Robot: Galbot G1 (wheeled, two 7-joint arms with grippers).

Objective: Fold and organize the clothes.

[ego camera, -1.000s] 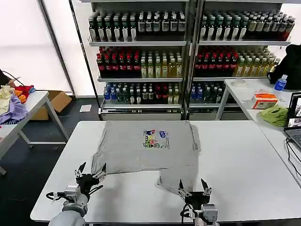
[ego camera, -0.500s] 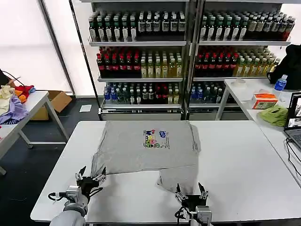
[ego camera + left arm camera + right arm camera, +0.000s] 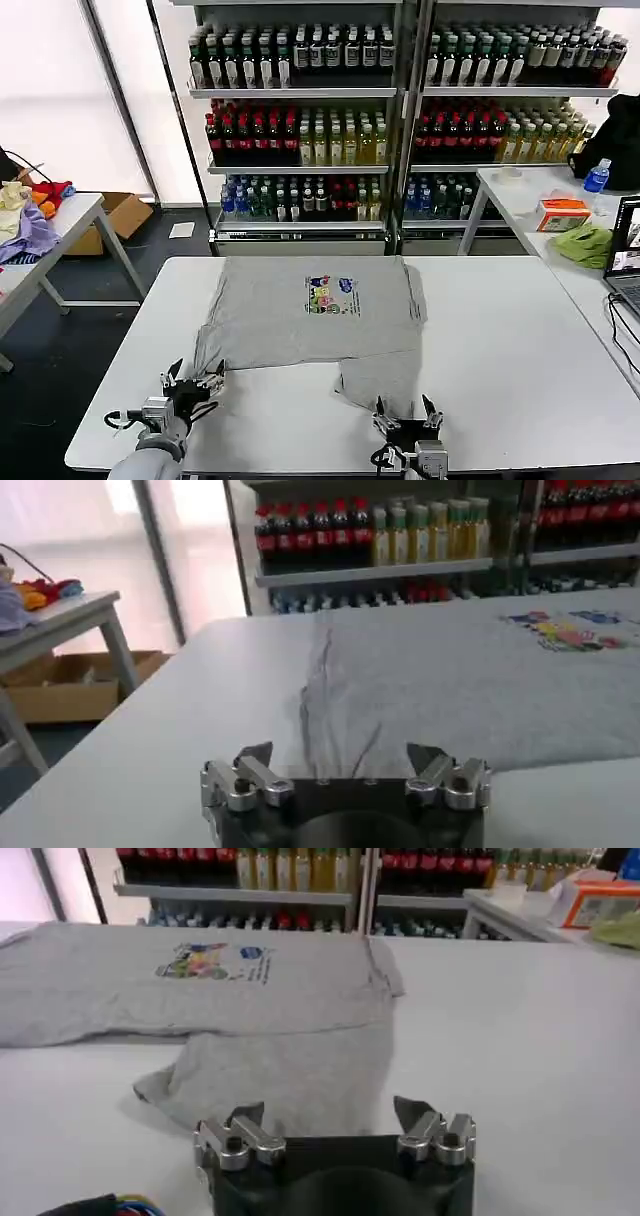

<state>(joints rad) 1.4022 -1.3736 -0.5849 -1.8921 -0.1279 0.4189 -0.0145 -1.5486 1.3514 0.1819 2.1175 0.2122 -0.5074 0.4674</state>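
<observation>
No legible text — print unreadable.

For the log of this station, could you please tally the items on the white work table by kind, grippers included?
Grey shirt: 1
Open grippers: 2, the left gripper and the right gripper, both at the near edge of the white table
Total: 3

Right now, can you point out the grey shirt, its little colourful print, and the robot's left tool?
grey shirt (image 3: 270, 320): head view, plain fabric left of the print.
colourful print (image 3: 331, 295): head view, middle of the chest design.
left tool (image 3: 192, 384): head view, between its fingertips.
</observation>
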